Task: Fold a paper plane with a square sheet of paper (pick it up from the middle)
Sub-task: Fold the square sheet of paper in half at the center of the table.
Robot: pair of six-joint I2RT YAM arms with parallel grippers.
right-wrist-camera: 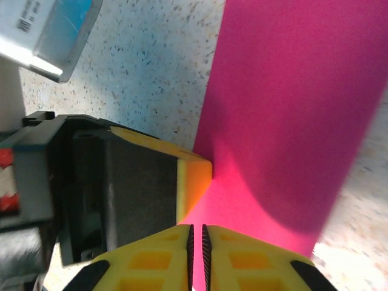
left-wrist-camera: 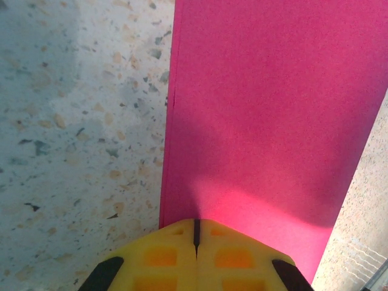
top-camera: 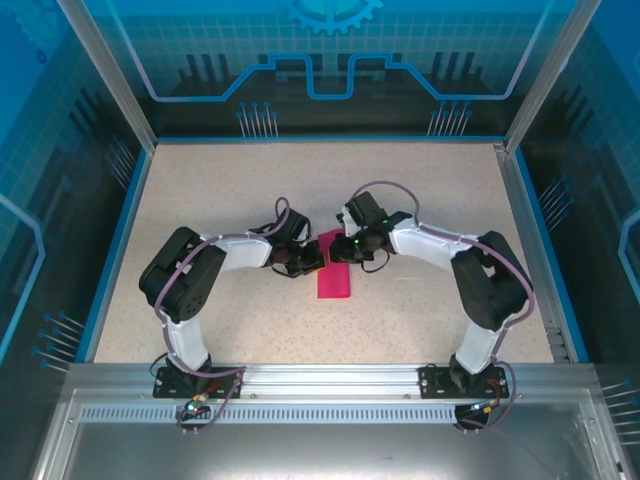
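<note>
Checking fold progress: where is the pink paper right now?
In the top view the pink paper lies as a narrow strip in the middle of the table, its far end between the left claw and the right claw.

No legible text, brand or number anywhere. At 11 o'clock in the right wrist view, a white label point(right-wrist-camera: 29, 18) on a pale blue-and-white part point(right-wrist-camera: 63, 30), printed with dark code-like marks, too blurred to read. At 12 o'clock in the top view, a blue gear emblem point(top-camera: 331, 12) on the back wall panel point(top-camera: 200, 40), cut off by the upper edge, with blue circuit-style lines point(top-camera: 330, 88) just beneath. Purely graphic signs, without lettering that can be made out.
</note>
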